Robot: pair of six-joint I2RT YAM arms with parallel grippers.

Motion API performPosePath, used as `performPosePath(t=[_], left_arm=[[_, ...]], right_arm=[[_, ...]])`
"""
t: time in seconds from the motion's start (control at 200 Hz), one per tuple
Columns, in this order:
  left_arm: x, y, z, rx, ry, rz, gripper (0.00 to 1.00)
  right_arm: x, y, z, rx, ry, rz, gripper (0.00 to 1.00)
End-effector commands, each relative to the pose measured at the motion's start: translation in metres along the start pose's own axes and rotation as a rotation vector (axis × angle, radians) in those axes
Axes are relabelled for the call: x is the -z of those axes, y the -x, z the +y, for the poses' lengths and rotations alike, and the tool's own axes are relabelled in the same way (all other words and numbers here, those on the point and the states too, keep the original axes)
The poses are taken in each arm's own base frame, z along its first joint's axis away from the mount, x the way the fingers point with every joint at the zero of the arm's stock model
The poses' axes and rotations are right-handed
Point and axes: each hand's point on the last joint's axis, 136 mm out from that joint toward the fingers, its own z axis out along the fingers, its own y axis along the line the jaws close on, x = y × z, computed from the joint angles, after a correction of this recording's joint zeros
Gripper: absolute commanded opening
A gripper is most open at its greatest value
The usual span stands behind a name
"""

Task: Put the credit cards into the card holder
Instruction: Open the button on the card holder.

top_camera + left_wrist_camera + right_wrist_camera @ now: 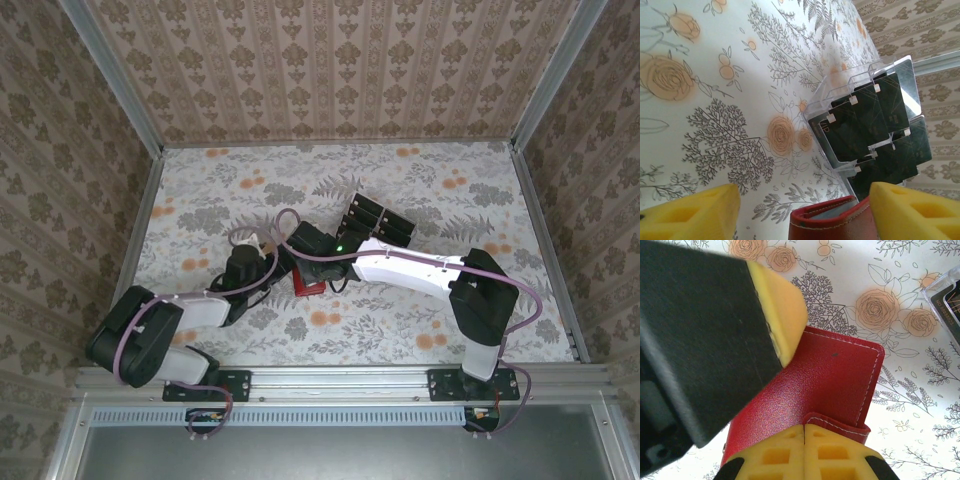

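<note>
The red card holder (308,285) is held up above the flowered table where both arms meet. My left gripper (802,205) is open around it: the right yellow pad (910,210) touches the card holder (840,222), while the left pad (685,215) stands clear of it. In the right wrist view that touching finger (782,310) rests on the red cover (825,380). My right gripper (804,432) is shut, its tips against the snap tab (845,422). The black credit cards (865,115) stand in a clear slotted tray (815,107) just beyond, seen from above as credit cards (378,218).
Patterned walls with metal rails (120,100) enclose the table on three sides. A corner of the clear tray (940,290) sits to the right of the card holder. Bare table (220,190) stretches to the left and far side.
</note>
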Motion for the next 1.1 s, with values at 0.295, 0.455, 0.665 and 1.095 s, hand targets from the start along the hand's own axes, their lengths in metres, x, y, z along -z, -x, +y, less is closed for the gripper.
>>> performPosePath(t=[0.295, 0.455, 0.665, 1.095], left_arm=[[-0.005, -0.004, -0.008, 0.024, -0.062, -0.047, 0.13], [-0.004, 0.000, -0.007, 0.007, -0.049, -0.069, 0.00], [0.003, 0.006, -0.009, -0.048, -0.027, -0.097, 0.00], [0.011, 0.013, -0.028, -0.155, -0.037, -0.102, 0.00]], right_arm=[[0.003, 0.006, -0.005, -0.018, -0.001, -0.020, 0.00], [0.002, -0.002, -0.027, -0.016, -0.073, -0.016, 0.00], [0.006, -0.012, -0.061, -0.059, -0.133, -0.014, 0.00], [0.012, -0.006, -0.059, -0.159, -0.039, -0.045, 0.35]])
